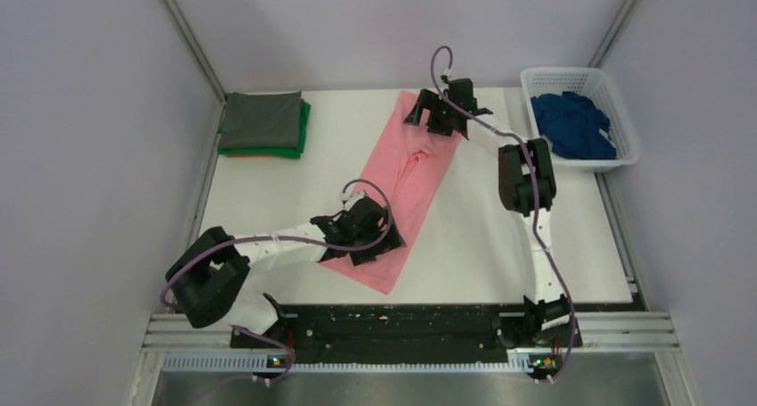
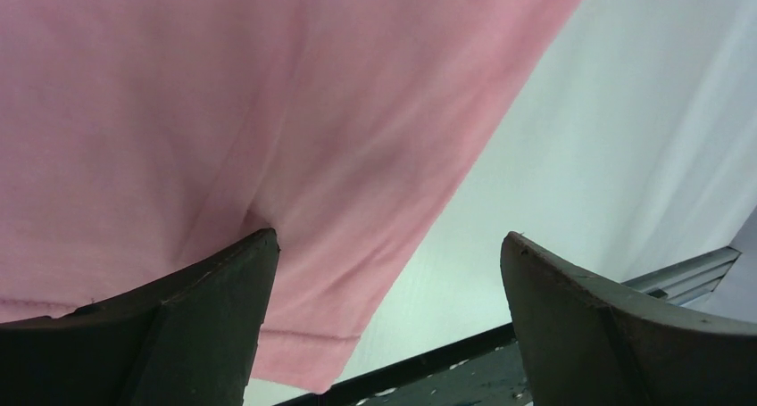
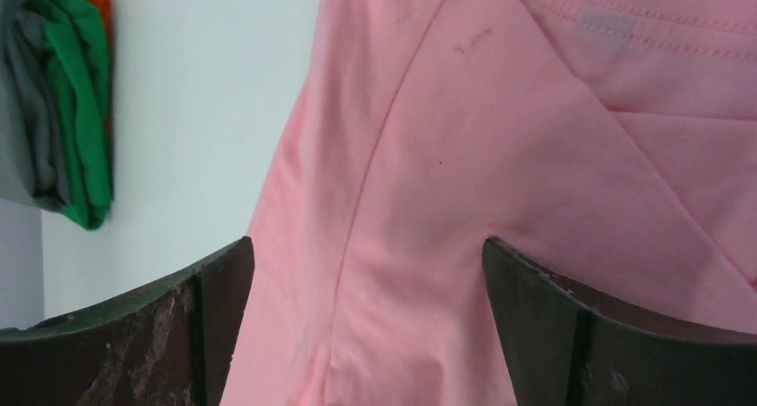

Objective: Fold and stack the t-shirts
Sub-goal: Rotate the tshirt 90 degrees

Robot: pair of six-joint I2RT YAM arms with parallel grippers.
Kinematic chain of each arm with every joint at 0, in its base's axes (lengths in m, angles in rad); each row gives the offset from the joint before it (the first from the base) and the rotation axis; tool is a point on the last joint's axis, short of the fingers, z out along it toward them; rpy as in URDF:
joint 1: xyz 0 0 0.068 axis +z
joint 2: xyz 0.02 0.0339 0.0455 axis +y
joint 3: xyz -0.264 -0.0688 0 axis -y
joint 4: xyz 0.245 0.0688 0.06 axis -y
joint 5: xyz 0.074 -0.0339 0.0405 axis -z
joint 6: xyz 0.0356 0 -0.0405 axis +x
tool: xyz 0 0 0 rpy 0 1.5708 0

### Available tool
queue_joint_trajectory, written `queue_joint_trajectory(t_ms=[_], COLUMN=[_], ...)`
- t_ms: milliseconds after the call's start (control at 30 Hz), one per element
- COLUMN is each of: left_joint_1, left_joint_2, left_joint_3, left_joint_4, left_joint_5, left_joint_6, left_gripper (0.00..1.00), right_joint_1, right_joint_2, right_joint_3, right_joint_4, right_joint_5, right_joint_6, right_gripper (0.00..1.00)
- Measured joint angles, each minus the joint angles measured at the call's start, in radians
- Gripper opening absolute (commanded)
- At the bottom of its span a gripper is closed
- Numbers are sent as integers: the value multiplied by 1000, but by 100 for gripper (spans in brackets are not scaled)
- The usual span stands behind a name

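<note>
Top external view, from the left: at the far left corner of the table (image 1: 500,245) sits the folded pile, grey shirt (image 1: 261,119) on top, green shirt (image 1: 303,125) under it, and a sliver of orange shirt (image 1: 239,154) at the bottom.

Next comes my left gripper (image 1: 379,241), jaws wide and holding nothing, low over the near end of the pink shirt (image 1: 415,178). That shirt is folded into a long strip. Its long axis slants from near the middle of the table's near edge up toward the far edge, leaning right. My left wrist view shows the hem end: one finger (image 2: 178,326) sits over pink cloth, the other over bare table, so the strip's right edge runs between my jaws.

My right gripper (image 1: 437,116) is at the strip's far end, also wide and empty. In its wrist view both fingers straddle the cloth just short of the collar, with the shirt lying straight ahead.

Each arm has one end of the strip, and I judge the coming move is turning it straight, out of that slant.

At the far right corner stands the basket (image 1: 627,152) with the blue shirt (image 1: 571,125) inside.

For writing, there is a pale neck label (image 3: 607,18) and a faint mark beside it, both too small to read. No brand shows.
</note>
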Motion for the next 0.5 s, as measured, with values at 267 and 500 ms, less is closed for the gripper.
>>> queue_joint_trajectory(t_ms=[267, 500], left_joint_1=[-74, -117], left_joint_2=[232, 306], left_joint_3=[217, 271], left_joint_4=[80, 129], left_joint_5=[16, 60], left_joint_6=[21, 36], left_gripper=[99, 99], right_joint_1=[111, 143], right_joint_2=[312, 320], right_joint_3=[512, 531], right_joint_4=[-66, -80], right_joint_5=[-8, -13], right_joint_6=[-24, -43], right_gripper=[99, 99])
